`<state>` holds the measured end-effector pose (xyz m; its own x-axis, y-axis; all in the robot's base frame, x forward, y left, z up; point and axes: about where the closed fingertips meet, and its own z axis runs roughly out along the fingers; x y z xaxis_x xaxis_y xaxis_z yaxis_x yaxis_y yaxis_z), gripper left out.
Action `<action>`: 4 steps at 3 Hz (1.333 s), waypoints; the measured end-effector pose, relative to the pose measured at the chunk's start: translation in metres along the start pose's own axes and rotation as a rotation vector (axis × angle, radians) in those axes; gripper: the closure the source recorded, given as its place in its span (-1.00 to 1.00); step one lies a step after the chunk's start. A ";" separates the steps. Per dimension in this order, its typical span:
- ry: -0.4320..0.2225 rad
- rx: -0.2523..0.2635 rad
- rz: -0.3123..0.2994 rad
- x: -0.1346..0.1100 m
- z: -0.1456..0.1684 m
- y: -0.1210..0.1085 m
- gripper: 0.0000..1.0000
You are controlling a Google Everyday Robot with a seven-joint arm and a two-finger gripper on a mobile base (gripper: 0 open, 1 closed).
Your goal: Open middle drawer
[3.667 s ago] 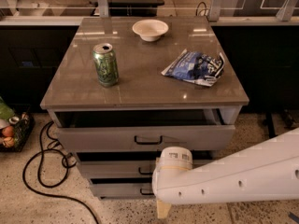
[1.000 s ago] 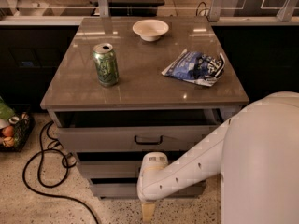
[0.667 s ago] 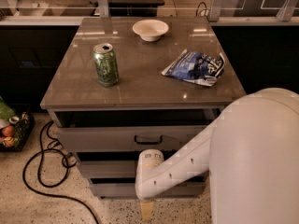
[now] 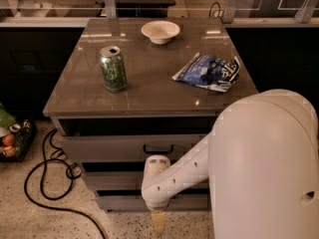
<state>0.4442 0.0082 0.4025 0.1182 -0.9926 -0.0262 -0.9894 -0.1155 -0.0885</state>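
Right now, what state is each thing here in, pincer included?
Pincer: low before the lowest drawer, pointing down.
Middle drawer: looks shut, handle hidden by the arm.
Top drawer: looks slightly pulled out.
Can: upright.
Bowl: upright, empty.
Chip bag: lying flat, crumpled.

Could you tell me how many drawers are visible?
3: top drawer under the countertop, middle drawer below it, bottom drawer lowest; the arm hides parts. The gripper hangs near the floor.
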 end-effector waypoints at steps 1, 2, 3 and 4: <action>0.013 -0.004 0.008 0.007 0.001 0.000 -1.00; 0.007 -0.007 0.024 0.012 0.006 0.002 -1.00; -0.005 -0.007 0.034 0.014 0.012 0.004 -1.00; -0.016 -0.010 0.040 0.014 0.018 0.005 -1.00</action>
<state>0.4423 -0.0060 0.3842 0.0794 -0.9958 -0.0451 -0.9942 -0.0758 -0.0767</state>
